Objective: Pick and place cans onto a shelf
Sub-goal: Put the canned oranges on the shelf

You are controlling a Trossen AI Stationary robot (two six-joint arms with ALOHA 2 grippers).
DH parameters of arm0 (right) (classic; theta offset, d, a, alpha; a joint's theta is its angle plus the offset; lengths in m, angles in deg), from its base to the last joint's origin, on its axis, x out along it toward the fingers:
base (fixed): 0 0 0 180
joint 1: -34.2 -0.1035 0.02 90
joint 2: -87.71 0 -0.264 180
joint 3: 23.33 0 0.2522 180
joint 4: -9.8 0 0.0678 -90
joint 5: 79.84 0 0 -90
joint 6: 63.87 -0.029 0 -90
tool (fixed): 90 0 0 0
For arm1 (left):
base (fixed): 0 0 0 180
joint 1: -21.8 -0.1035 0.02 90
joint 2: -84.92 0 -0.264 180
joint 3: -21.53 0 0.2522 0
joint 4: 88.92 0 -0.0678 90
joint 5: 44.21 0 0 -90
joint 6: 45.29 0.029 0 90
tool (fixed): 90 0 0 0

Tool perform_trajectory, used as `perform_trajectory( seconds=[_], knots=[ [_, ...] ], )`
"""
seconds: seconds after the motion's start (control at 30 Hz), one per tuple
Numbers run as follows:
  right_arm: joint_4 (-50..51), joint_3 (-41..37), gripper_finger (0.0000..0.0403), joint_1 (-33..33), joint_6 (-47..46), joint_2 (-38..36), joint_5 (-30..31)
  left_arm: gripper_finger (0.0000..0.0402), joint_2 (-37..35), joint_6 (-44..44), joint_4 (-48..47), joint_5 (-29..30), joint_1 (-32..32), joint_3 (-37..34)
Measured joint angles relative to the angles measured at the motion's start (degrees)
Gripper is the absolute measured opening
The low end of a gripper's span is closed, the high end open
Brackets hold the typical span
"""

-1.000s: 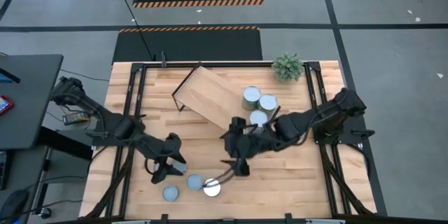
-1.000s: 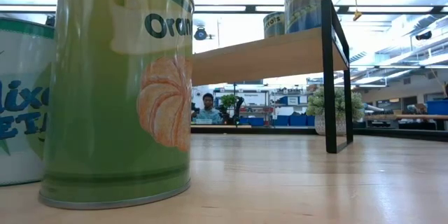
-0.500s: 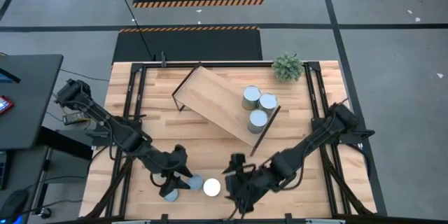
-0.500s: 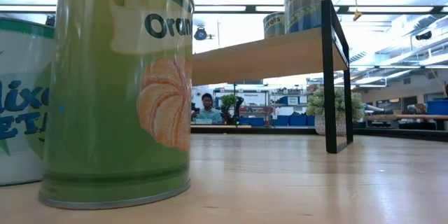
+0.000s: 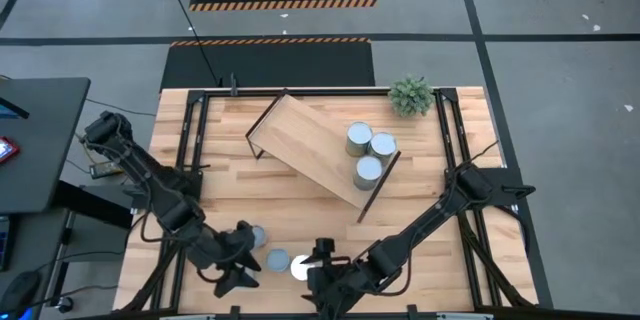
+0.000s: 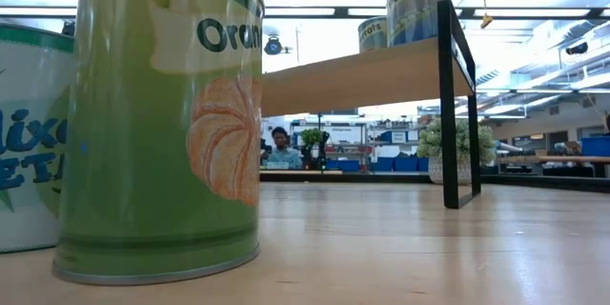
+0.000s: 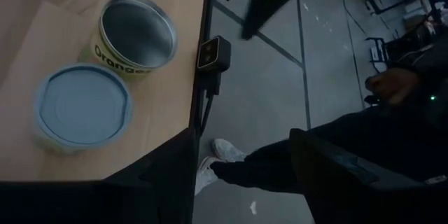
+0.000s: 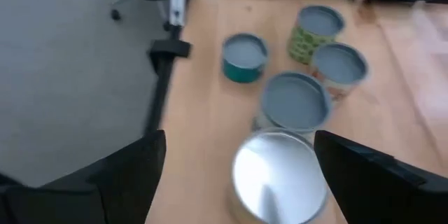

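Note:
Three cans (image 5: 368,152) stand on the light wood shelf (image 5: 305,145) at the table's middle; two of them (image 6: 416,5) show in the low view. Several more cans stand near the front edge: a shiny white-topped can (image 5: 300,267) (image 8: 280,175) and blue-topped cans (image 5: 278,259) (image 8: 295,101). My right gripper (image 5: 318,282) (image 8: 248,182) is open, its fingers on either side of the shiny can's top, touching nothing that I can see. My left gripper (image 5: 236,276) (image 7: 241,182) is open at the front edge, beside a blue-topped can (image 7: 82,108) and an orange-label can (image 7: 136,31).
A small potted plant (image 5: 411,95) stands at the far right. A green orange-label can (image 6: 157,119) stands close before the low camera. The table's front edge (image 7: 199,77) is right at both grippers; a person's legs and shoe (image 7: 231,164) show on the floor beyond it.
My right gripper has moved from beside the shelf toward the table's near edge, ending next to the shiny can. My left gripper has also moved toward the near edge, over the leftmost cans. The cans have stayed where they were.

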Motion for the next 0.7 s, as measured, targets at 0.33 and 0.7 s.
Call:
perform_trajectory(
  seconds=[0.33,0.7],
  knots=[
    [-0.39,0.01,0.0397,4.41,1.31,1.71,-2.25,0.0235,0.01,-1.21,-0.34,1.07,1.17,0.0],
    [2.74,0.01,0.04,4.45,3.34,1.62,-4.43,0.0235,0.02,-1.2,-0.88,1.2,1.15,0.0]
  ],
)
